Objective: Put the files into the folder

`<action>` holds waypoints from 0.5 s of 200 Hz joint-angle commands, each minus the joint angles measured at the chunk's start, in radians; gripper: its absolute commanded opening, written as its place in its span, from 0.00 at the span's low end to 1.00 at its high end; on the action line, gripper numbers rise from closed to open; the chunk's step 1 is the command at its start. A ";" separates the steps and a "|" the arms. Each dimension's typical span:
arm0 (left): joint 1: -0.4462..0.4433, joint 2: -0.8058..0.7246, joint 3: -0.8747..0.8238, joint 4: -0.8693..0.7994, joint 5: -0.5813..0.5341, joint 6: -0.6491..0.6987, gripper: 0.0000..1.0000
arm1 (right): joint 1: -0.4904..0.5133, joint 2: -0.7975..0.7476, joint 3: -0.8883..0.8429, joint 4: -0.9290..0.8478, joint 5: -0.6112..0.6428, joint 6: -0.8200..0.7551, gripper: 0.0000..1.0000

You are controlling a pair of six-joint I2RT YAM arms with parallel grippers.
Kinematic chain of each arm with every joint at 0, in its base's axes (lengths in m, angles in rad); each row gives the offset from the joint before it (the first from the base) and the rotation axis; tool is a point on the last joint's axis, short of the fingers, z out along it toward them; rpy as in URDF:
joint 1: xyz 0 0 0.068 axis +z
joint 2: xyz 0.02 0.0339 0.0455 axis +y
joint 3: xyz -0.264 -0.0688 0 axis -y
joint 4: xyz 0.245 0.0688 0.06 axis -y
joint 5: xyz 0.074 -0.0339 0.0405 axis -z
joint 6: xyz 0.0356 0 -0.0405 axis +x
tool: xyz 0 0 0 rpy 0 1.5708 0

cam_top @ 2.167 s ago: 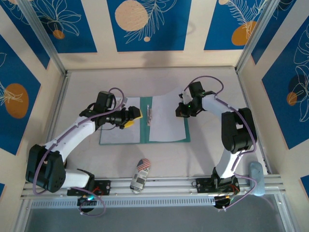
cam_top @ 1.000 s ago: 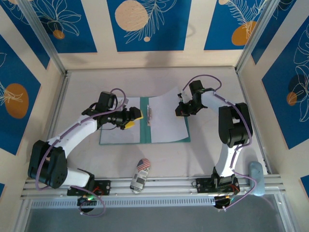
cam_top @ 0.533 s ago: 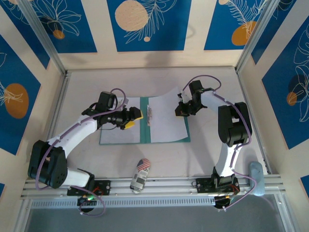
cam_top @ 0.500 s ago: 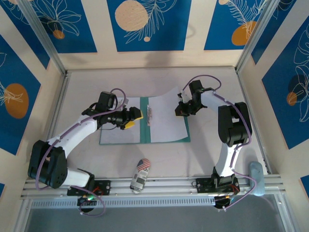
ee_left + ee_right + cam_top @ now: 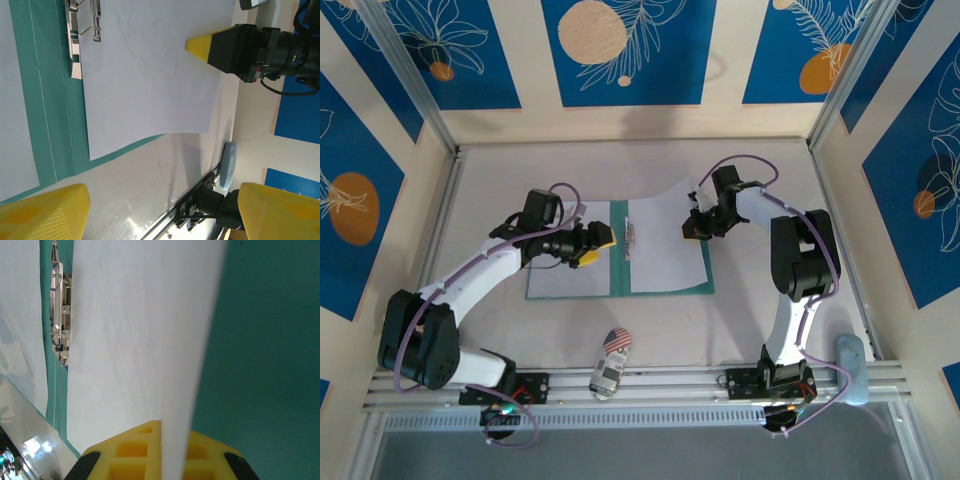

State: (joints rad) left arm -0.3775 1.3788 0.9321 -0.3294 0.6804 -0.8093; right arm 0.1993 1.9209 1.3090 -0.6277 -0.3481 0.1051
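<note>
The teal-green folder (image 5: 618, 272) lies open in the middle of the table, a metal clip (image 5: 631, 241) on its crease. One white file (image 5: 560, 280) lies flat on the left leaf. The second file (image 5: 660, 245) covers the right leaf, its far right edge lifted and curled. My right gripper (image 5: 696, 226) is shut on that edge; in the right wrist view the sheet (image 5: 140, 340) runs between the yellow fingers (image 5: 130, 455) above the folder (image 5: 265, 365). My left gripper (image 5: 594, 244) hovers open over the left leaf, its fingers (image 5: 45, 212) wide apart with nothing between them.
A toy car (image 5: 612, 361) with a flag pattern sits near the front edge between the arm bases. A grey-blue pad (image 5: 850, 366) rests on the rail at the right. Panel walls close in the table on three sides.
The right arm's elbow has swung slightly inward while it keeps hold of the sheet's edge. The left arm and the folder have stayed still.
</note>
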 commanded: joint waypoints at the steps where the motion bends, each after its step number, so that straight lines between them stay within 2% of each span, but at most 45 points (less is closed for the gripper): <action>1: 0.011 0.009 -0.001 0.016 0.019 0.013 0.78 | -0.003 0.000 0.007 0.000 -0.035 -0.032 0.00; 100: 0.011 0.010 -0.001 0.015 0.019 0.009 0.78 | -0.018 -0.010 -0.008 0.002 -0.042 -0.031 0.00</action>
State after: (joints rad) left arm -0.3775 1.3853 0.9318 -0.3286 0.6804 -0.8093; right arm 0.1871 1.9209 1.3090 -0.6209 -0.3489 0.0940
